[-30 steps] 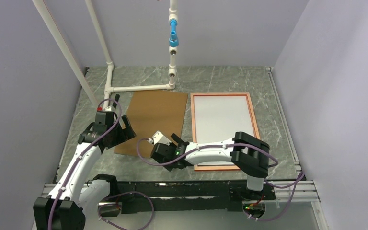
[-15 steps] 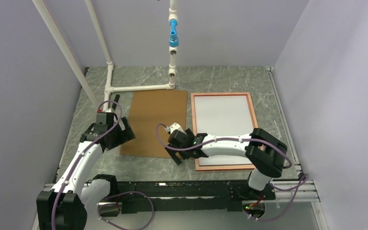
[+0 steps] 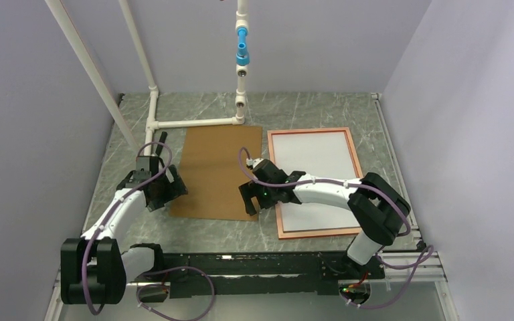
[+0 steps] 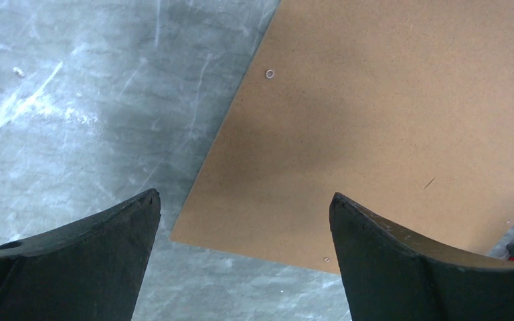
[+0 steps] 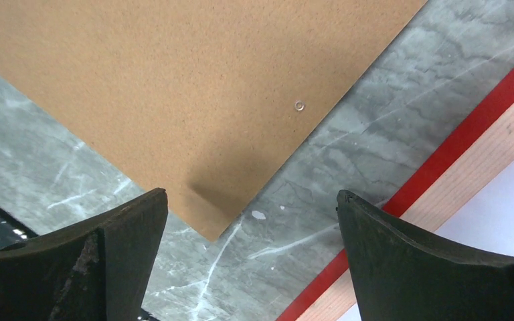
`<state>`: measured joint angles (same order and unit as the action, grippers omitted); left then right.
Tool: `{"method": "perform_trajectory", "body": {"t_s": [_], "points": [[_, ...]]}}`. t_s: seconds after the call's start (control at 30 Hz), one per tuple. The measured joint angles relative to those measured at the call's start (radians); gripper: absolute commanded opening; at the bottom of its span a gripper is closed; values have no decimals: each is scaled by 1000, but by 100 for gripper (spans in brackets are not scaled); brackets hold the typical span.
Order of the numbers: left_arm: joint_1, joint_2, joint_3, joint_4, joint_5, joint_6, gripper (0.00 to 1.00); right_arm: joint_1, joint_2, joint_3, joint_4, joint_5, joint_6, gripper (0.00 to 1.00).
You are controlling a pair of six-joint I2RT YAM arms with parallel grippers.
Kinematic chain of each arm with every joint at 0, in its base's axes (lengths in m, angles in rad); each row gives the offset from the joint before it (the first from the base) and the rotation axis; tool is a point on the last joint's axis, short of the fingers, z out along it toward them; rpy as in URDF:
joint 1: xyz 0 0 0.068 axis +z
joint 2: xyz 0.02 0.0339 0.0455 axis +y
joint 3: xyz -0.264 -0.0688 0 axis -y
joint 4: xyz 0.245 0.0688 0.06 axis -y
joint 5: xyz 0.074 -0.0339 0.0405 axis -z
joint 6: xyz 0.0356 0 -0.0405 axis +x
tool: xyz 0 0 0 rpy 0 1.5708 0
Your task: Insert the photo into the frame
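Observation:
The frame (image 3: pixel 357 164) lies flat at the right of the table, pale orange-wood face up. The photo (image 3: pixel 311 180) lies inside it, white face up. In the right wrist view the frame's red edge and wood border (image 5: pixel 482 167) and a corner of the white photo (image 5: pixel 512 214) show at the right. My right gripper (image 3: pixel 250 204) is open and empty over the near right corner of the brown backing board (image 3: pixel 217 170), just left of the frame; that corner sits between its fingers (image 5: pixel 251 214). My left gripper (image 3: pixel 167 192) is open and empty over the board's near left corner (image 4: pixel 244 221).
White PVC pipes (image 3: pixel 194 122) run along the back left, with an upright pipe carrying a blue fitting (image 3: pixel 242 53). Grey walls close the left, right and back. A black rail (image 3: pixel 241 264) runs along the near edge.
My right gripper has shifted a little and turned over the board's near right corner beside the frame. My left gripper has shifted slightly.

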<state>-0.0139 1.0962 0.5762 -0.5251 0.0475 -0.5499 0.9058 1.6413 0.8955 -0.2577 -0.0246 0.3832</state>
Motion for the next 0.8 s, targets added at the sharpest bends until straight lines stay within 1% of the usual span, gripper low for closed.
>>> {"method": "perform_trajectory", "body": {"t_s": [0.23, 0.43, 0.67, 0.8], "points": [[2, 73, -2, 57, 46, 15, 99, -87, 15, 16, 18, -158, 67, 99], [4, 99, -19, 99, 69, 15, 99, -93, 104, 106, 23, -259, 138, 99], [9, 112, -25, 145, 71, 15, 98, -100, 130, 136, 3, -285, 187, 99], [14, 91, -51, 194, 85, 14, 97, -104, 132, 138, 3, -296, 201, 99]]}}
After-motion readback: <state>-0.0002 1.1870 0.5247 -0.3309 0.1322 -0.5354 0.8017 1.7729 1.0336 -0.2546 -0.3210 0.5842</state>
